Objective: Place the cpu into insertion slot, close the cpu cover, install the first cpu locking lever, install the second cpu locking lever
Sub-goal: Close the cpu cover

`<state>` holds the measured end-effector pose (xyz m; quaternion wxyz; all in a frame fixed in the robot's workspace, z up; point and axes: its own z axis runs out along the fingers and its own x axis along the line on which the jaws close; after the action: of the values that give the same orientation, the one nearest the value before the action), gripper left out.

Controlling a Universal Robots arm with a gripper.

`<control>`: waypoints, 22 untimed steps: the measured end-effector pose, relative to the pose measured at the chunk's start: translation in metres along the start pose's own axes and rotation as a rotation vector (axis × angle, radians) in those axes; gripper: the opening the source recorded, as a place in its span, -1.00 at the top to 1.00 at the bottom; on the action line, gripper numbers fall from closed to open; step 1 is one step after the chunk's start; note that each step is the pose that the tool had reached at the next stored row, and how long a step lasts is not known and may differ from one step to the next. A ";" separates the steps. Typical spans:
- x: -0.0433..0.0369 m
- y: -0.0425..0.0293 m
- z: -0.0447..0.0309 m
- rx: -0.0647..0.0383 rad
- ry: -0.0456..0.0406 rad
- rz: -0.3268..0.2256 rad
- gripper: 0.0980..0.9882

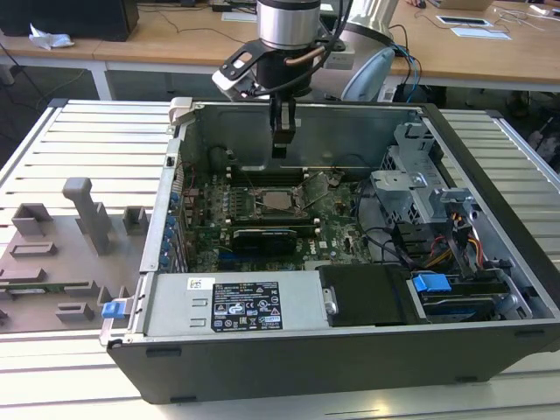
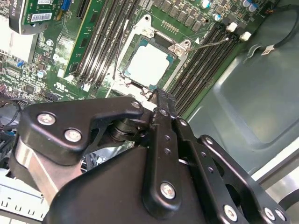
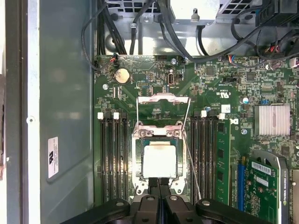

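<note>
An open case (image 1: 262,354) is set on a grey slatted worktop (image 1: 87,140), wooden desks (image 1: 175,39) behind. The claw (image 1: 279,150), closed tight, is held above the cpu (image 3: 159,160) in the slot (image 3: 138,155).

arm (image 1: 289,22): cut off above the wrist by the exterior view's top edge.
gripper (image 3: 159,181): body cut off by the picture's edge in the first wrist view.
insertion slot (image 3: 140,158): one side of the rim is covered by the fingertips in both wrist views.
cpu (image 3: 160,161): the edge under the fingertips is hidden; contact cannot be told.
motherboard (image 2: 70,60): largely hidden behind the gripper in the second wrist view.
graphics card (image 3: 264,186): cut off by the picture's edge.
computer case (image 1: 525,337): corner cut off at the exterior view's right.
</note>
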<state>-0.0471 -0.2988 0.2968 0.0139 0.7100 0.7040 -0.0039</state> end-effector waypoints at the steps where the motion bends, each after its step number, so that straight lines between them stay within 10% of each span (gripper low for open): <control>1: 0.0000 0.0000 0.0000 0.000 0.0000 0.000 0.98; 22: 0.0005 0.0572 0.0007 0.007 -0.0004 0.000 0.98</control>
<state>0.0100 -0.2988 0.2968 0.0117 0.7100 0.7040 -0.0064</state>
